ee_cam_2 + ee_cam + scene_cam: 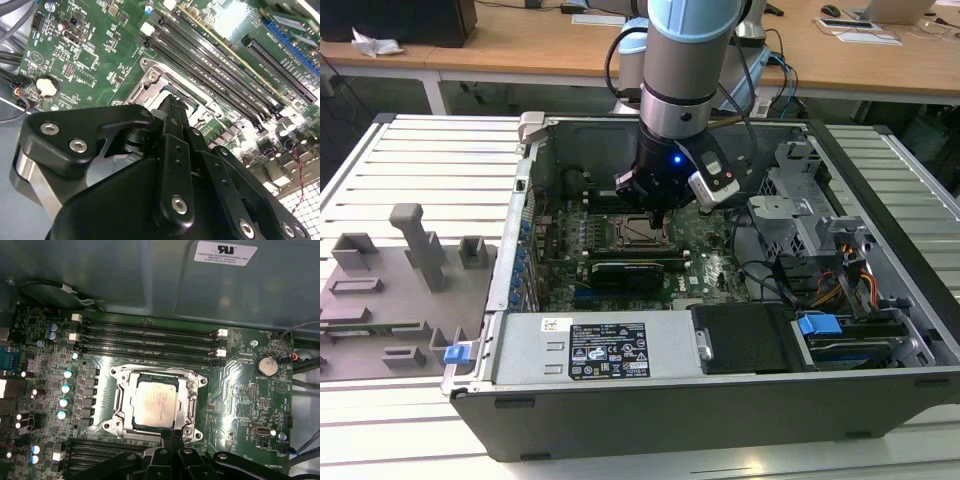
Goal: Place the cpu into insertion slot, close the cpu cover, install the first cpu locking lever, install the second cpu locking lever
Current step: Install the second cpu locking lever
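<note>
I see the cpu (156, 404) seated in the insertion slot (121, 401), my gripper (172, 436) pinched shut, empty, at the edge of the thin, springy-looking cpu cover (186, 407), best worked by its rim.

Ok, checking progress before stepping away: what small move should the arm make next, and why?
Probably ease the shut fingers down at the cpu cover's edge: the cpu already lies in the insertion slot, cover flat around it; whether it is locked down is unclear.

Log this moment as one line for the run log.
cpu: seated in insertion slot | cpu cover: down around chip | gripper: fingers together at socket edge, holding nothing
</note>
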`<state>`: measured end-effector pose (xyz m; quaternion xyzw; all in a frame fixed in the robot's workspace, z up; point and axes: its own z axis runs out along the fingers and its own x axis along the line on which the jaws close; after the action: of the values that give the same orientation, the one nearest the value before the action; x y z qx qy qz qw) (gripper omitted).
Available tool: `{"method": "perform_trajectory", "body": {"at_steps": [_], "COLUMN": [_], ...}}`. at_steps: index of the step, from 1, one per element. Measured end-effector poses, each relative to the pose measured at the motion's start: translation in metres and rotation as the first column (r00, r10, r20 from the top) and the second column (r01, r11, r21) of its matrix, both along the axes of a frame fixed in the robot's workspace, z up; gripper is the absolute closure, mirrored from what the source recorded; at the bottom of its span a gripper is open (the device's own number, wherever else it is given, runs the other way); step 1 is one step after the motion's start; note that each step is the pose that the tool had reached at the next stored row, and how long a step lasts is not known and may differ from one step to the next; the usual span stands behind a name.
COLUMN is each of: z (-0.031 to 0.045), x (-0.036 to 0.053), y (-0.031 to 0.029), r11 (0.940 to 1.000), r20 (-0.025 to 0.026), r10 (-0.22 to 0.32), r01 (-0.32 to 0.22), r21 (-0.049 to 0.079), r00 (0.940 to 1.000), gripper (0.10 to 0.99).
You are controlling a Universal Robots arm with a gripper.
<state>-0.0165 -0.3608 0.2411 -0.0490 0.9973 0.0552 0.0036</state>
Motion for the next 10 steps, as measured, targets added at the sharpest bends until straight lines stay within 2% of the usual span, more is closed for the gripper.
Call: {"method": "perform_trajectory", "body": {"at_steps": [3,5,8,10], "z": [0.0,0.0006,0.0068,0.0064], "x": [0.0,-0.0001,0.0001,0.0], "y": [-0.0046,-0.0052,-0.0061,-0.0083], "r11": [1.0,1.0,1.0,1.0], "r20": [0.0,-0.0001,0.0001,-0.0012], "r10": [0.0,0.0,0.0,0.0], "r01": [0.0,0.0,0.0,0.0], "r21": [0.0,0.0,0.002,0.004], "r00": [1.0,1.0,1.0,1.0], "gripper": [0.98,0.98,0.98,0.98]}}
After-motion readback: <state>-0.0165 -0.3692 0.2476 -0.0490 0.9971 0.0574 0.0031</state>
